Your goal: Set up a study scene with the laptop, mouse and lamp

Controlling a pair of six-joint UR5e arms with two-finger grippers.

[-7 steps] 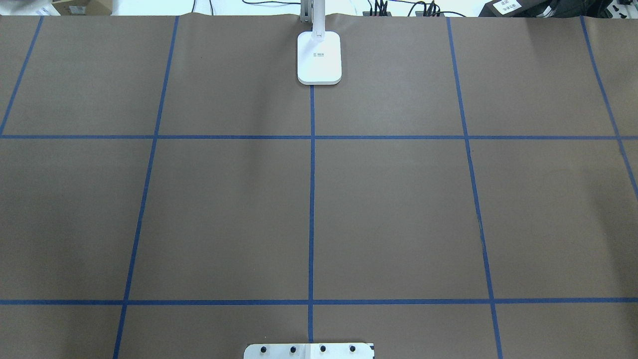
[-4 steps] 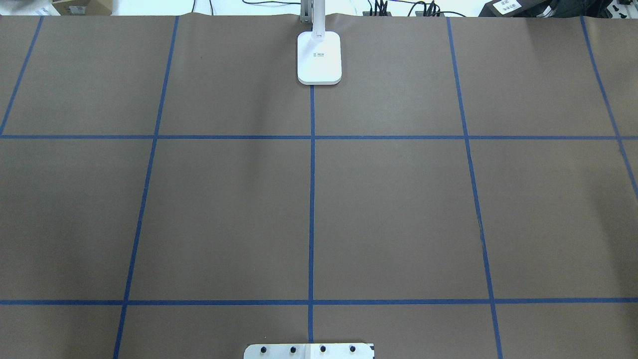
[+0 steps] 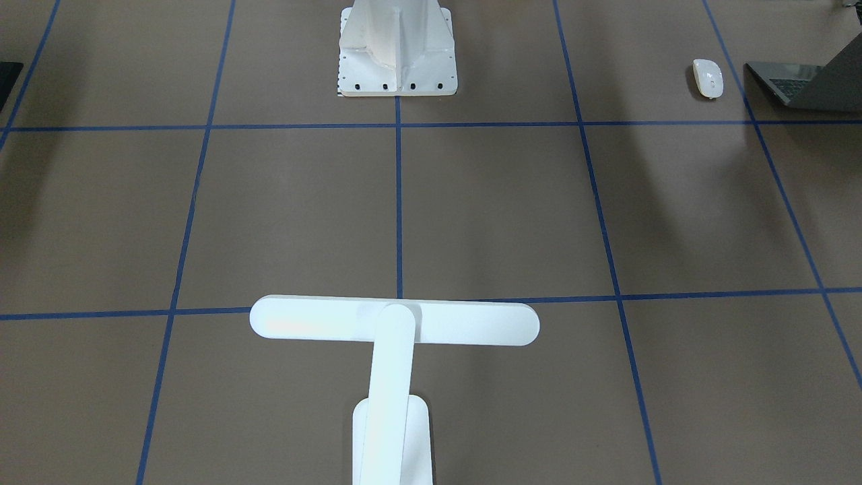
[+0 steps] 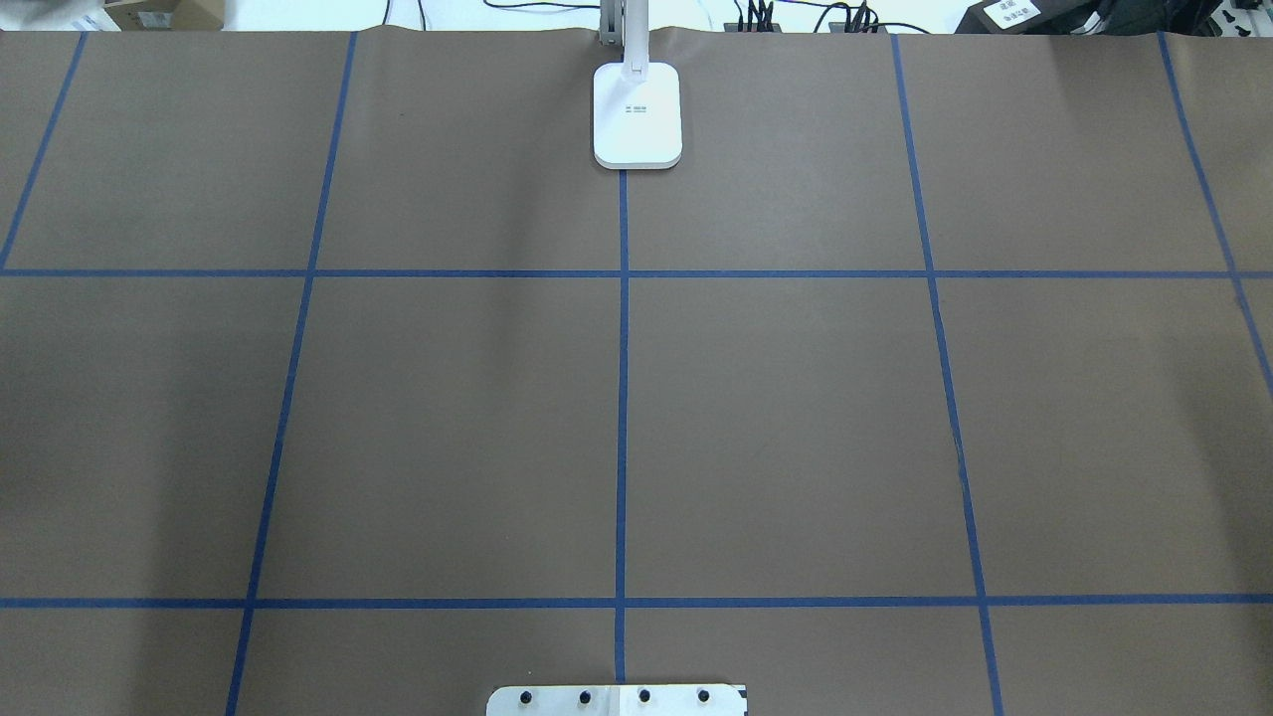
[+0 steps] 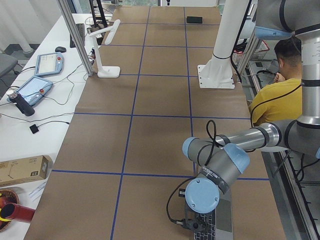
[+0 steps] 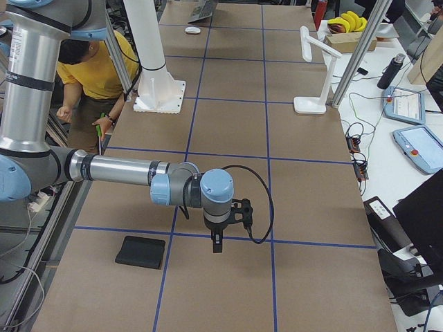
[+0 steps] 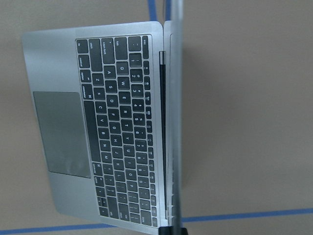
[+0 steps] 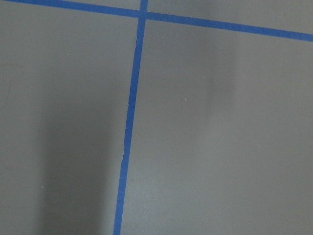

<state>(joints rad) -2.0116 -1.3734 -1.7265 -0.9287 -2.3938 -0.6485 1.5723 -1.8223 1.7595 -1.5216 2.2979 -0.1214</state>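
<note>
Holding the laptop (image 5: 216,226) by its lid, the left gripper (image 5: 194,226) sits at the bottom of the left side view. It shows in that view only, but its jaws are nearly together, closed on the lid. In the left wrist view the laptop fills the left and centre of the frame. It is open, with the keyboard and trackpad on the left and the lid standing edge-on through the middle. Judgement: the gripper has grasped the lid and is lifting the laptop, and the left arm has this job because the laptop is at its end of the table.

The mouse (image 3: 708,77) lies just beside the laptop in the upper right of the front-facing view, not touching it. The mouse looks staged there, not yet laid out.

The lamp (image 4: 637,114) stands upright at top centre of the overhead view, its base on the centre tape line. Its bar head reaches over the middle cells, likely to light the spot where the laptop should go.

The right gripper (image 6: 217,243) hangs over bare paper at lower centre of the right side view, well apart from all three task things. I cannot tell its jaw state. A black mat (image 6: 140,252) lies near it at lower left.
</note>
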